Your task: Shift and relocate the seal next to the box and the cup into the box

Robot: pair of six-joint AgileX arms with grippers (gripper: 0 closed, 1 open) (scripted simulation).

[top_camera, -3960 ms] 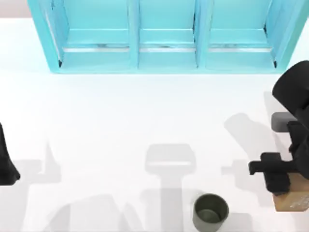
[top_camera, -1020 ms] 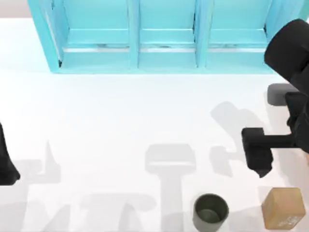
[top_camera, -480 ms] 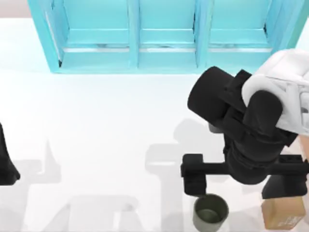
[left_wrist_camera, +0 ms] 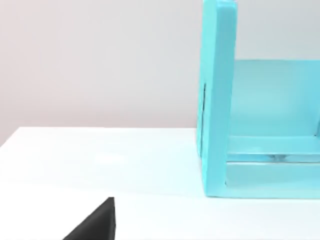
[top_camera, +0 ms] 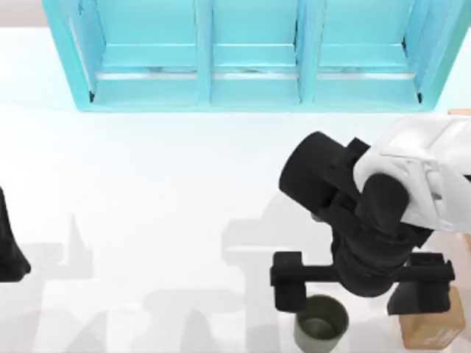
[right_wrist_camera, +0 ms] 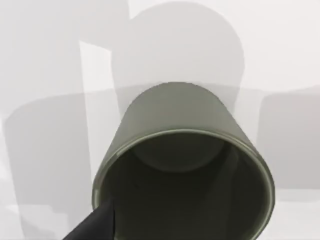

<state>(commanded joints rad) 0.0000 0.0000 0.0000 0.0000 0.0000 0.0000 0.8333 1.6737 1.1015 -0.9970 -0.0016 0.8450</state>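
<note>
Cabinet (top_camera: pixel 250 59) along the table's 12 o'clock edge, out of play. Tan sliver at the 3 o'clock edge, possibly the box (top_camera: pixel 462 112); too little visible to be sure.

Right gripper (top_camera: pixel 357 293) hovering toward 5 o'clock, spread wide and holding nothing, one finger just at 11 o'clock of the cup, the other overlapping the seal's top edge. Left arm (top_camera: pixel 9 250) parked at 9 o'clock.

Seal (top_camera: pixel 436 331) at 4 o'clock, by the table edge. Cup (top_camera: pixel 321 323) upright at 5 o'clock, mouth up and close below in the right wrist view (right_wrist_camera: pixel 182 165).

Judged step: taking the cup. Centre on the rim before descending. Keep the far finger clear of the seal. Drop straight, close across the full width rather than on one wall, and lift level to avoid tipping.
</note>
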